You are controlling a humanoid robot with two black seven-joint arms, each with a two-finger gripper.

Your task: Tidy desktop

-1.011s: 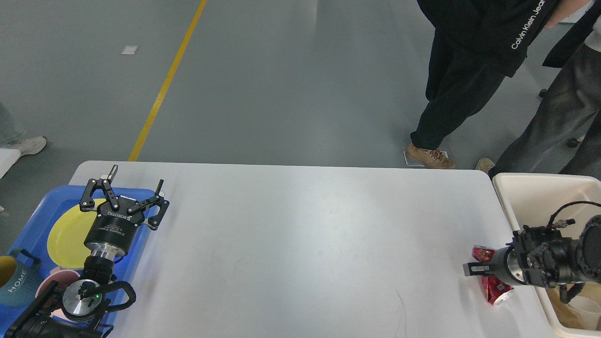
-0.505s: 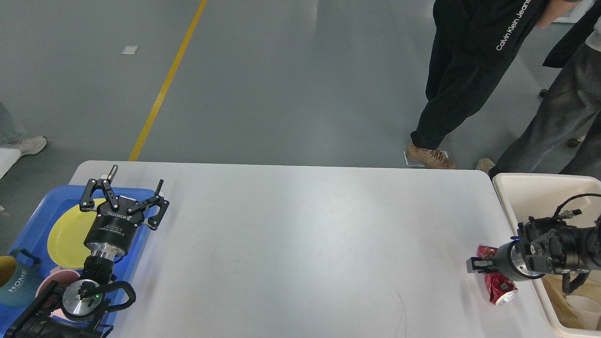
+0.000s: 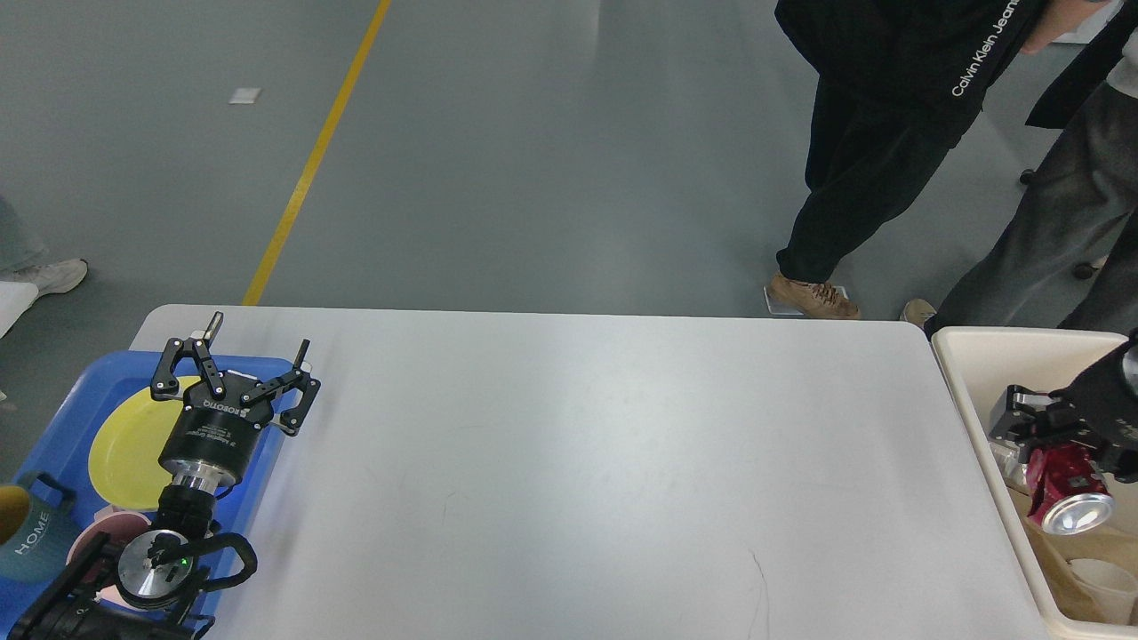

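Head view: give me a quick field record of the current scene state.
desktop: white, faint scratches
left gripper: open, holding nothing, above blue tray
tray contents: yellow plate, pink cup, teal mug
right gripper: shut on crushed red can, over cream bin
bin contents: paper cup
bystanders: three people beyond the far edge

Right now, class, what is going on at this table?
The robot is tidying the desktop. Its right gripper holds a crushed red can over the cream bin at the table's right end, not yet released. The left gripper hovers with fingers spread over the blue tray, which holds a yellow plate and mugs. Three people stand beyond the table.
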